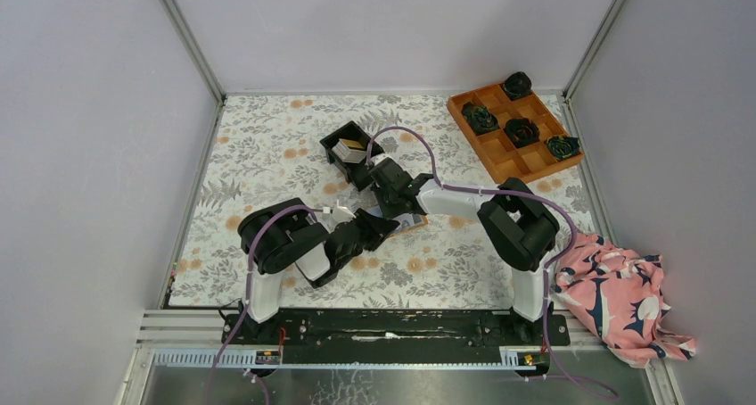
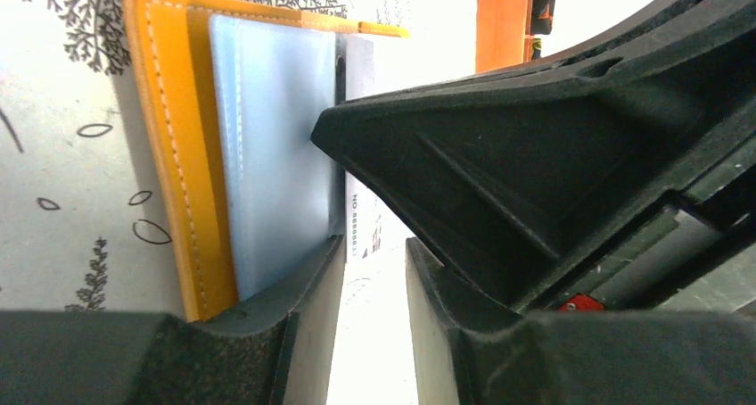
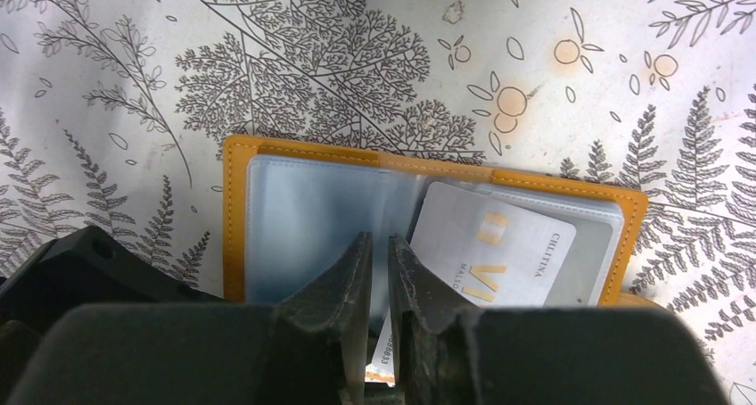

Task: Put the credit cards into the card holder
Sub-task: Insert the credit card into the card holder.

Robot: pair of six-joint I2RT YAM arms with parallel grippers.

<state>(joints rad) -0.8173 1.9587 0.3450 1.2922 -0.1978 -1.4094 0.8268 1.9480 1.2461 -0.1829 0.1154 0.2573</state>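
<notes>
Currently the right fingers (image 3: pixel 367 258), nearly closed, are empty above a credit card (image 3: pixel 490 244) on the open card holder (image 3: pixel 303 218) (directly beneath, mid bench (image 1: pixel 267 137)); the left fingers (image 2: pixel 330 280), half-open, hold nothing evident.

Stitched leather-look card holder (image 3: pixel 234 227), glossy clear plastic pockets (image 3: pixel 303 218), matt printed tablecloth (image 3: pixel 107 66).

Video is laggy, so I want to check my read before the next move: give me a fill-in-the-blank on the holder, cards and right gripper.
1. The holder lies ___, not folded.
2. Its inner pockets are light ___.
3. The right gripper is shut above a thin ___.
4. The bin with more cards is ___ in colour.

Missing words: open; blue; card; black.
</notes>
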